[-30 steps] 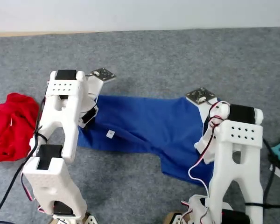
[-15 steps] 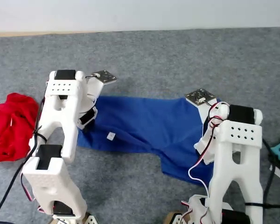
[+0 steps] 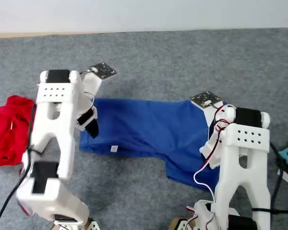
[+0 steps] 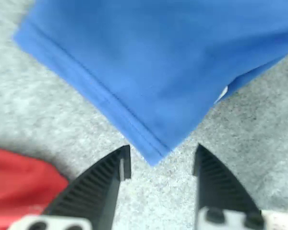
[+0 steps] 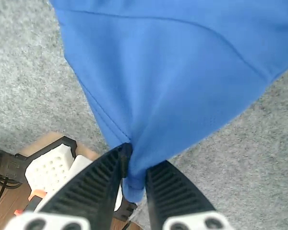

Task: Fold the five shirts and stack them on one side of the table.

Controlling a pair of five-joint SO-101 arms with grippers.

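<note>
Wrist views: right jaws pinch blue shirt (image 5: 173,96); left jaws agape, seemingly not touching.

High view is taken from a fixed camera above and behind the 2 arm bases, angled down over the grey table (image 3: 182,52), so the whole workspace is covered from afar. Left wrist view is aimed down past the left gripper (image 4: 162,153), close over the blue shirt (image 4: 158,62) edge and the red shirt (image 4: 19,177). Right wrist view is aimed past the right gripper (image 5: 137,160), very close to the same blue shirt. Blue shirt is shared by all 3 views, red shirt by 2.
</note>
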